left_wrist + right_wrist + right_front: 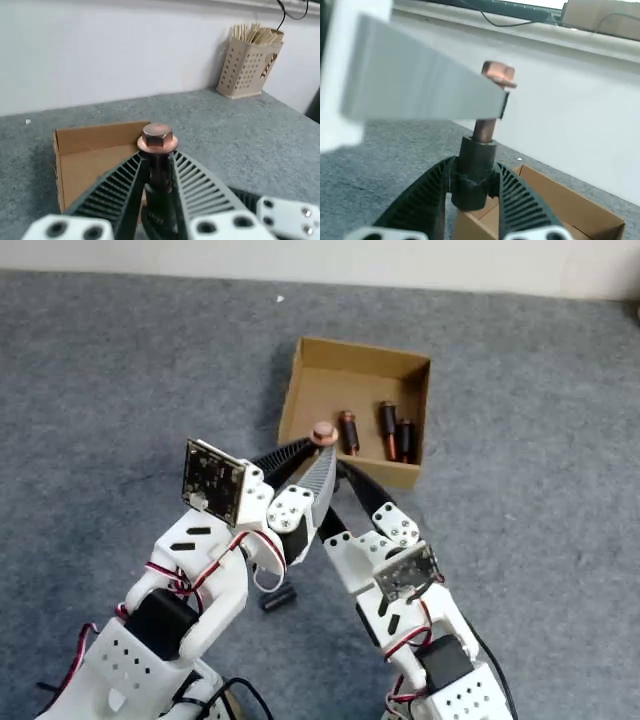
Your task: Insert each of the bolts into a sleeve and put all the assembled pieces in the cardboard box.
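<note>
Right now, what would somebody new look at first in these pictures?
The shiny copper bolt, pinched in the left arm's fingers and raised near the cardboard box. Its shaft goes down into a black sleeve clamped in the right arm's fingers. Three finished pieces lie inside the box.

Obstructed and cropped items at the claws and box.
High view: the bolt (322, 432) shows its head alone, its shank hidden under crossed claw fingers; a dark piece (278, 598) on the bench (100, 390) between the arms is too small to identify. Left wrist view: the left claw (159, 162), gripping the bolt, covers part of the cardboard box (95, 150). Right wrist view: a blurred white slab (420, 95) masks the upper shank; the lower sleeve shows between the right claw's fingers; the box is cut by the frame edge.
</note>
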